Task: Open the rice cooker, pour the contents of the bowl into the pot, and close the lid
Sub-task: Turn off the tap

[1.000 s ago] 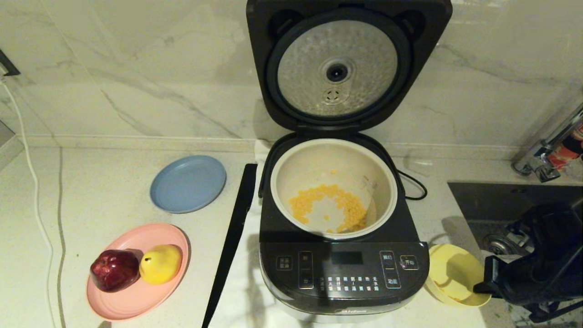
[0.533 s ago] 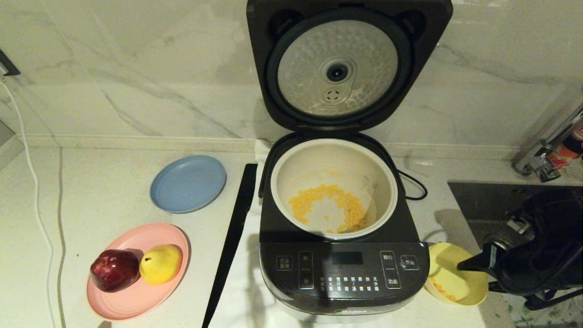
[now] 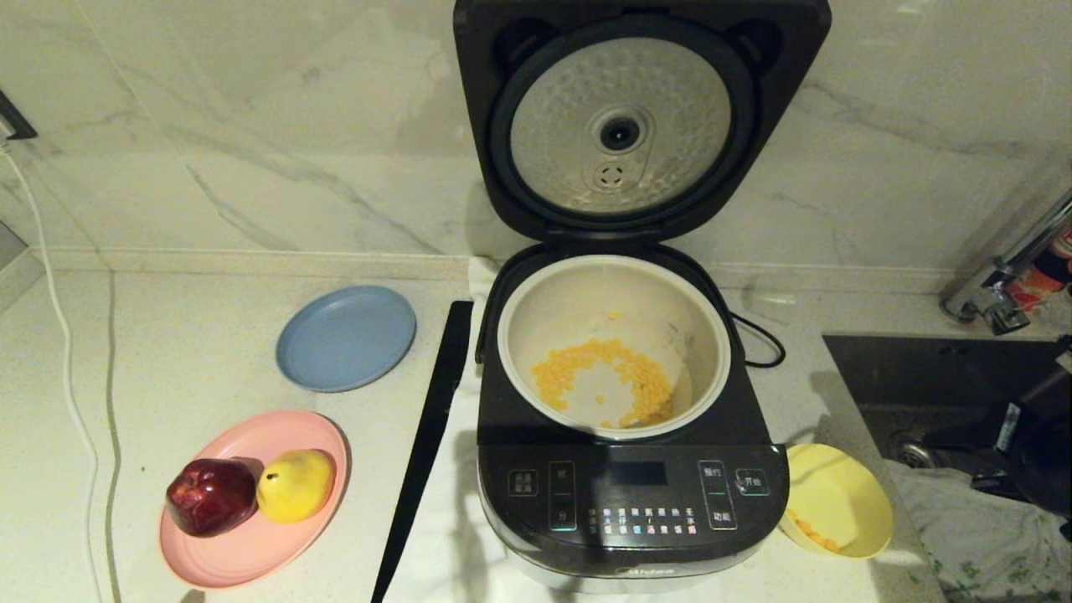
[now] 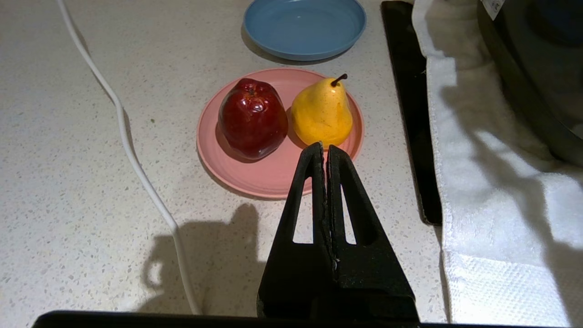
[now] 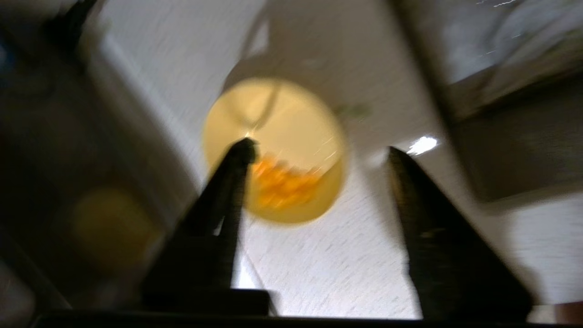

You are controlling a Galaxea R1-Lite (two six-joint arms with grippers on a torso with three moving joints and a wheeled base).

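Observation:
The rice cooker [image 3: 628,502] stands open with its lid [image 3: 641,117] upright against the wall. Yellow contents [image 3: 611,377] lie in a ring on the bottom of the pot [image 3: 505,343]. The pale yellow bowl [image 3: 846,494] rests on the counter just right of the cooker, with a few kernels [image 3: 811,533] left in it. My right gripper [image 5: 321,149] is open and empty, hovering off the bowl [image 5: 291,118]; its arm [image 3: 1034,452] shows at the far right edge. My left gripper [image 4: 324,146] is shut on nothing, parked above the counter near the pink plate.
A blue plate [image 3: 345,337] and a pink plate [image 3: 251,548] holding a red apple [image 3: 209,496] and yellow pear [image 3: 295,484] sit left of the cooker. A black strip [image 3: 427,435] lies alongside it. Sink [image 3: 938,385], faucet [image 3: 1005,276] and patterned cloth [image 3: 963,536] are at the right.
My right gripper opened, let go of the bowl and pulled away to the right. The bowl settled flatter on the counter beside the cooker.

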